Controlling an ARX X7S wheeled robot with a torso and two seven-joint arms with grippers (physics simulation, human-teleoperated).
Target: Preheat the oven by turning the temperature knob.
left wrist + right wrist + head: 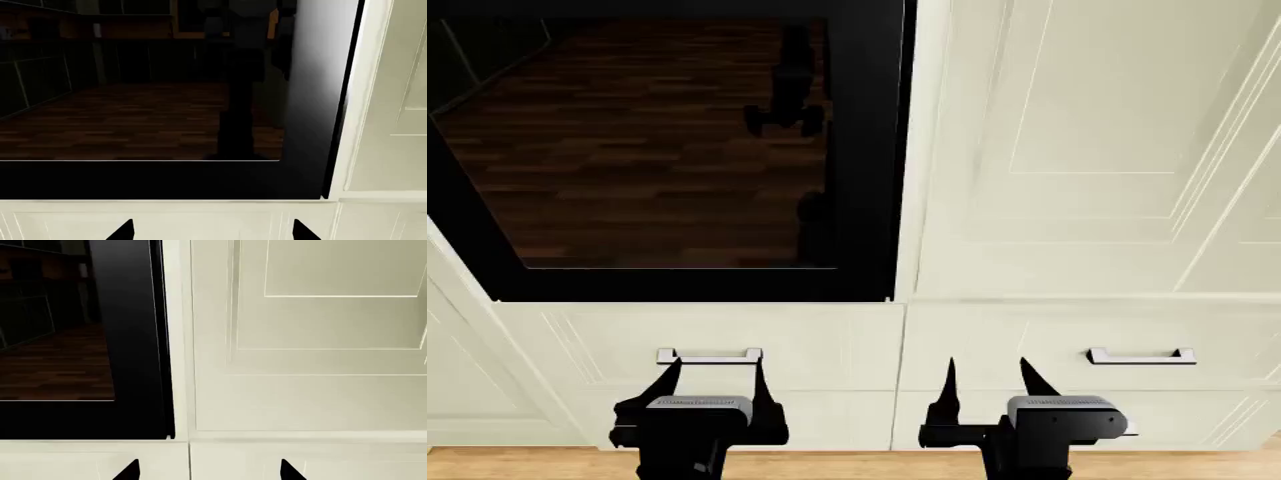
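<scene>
The oven (667,150) sits up above the left claw (713,378) and up to the left of the right claw (985,378), its top cut off, so no temperature knob shows. The dark glass mirrors a wooden floor and a murky upright shape. Both claws hang with fingers spread, holding nothing, before cream drawer fronts (827,350) with silver handles (709,355). No writing is readable anywhere.
</scene>
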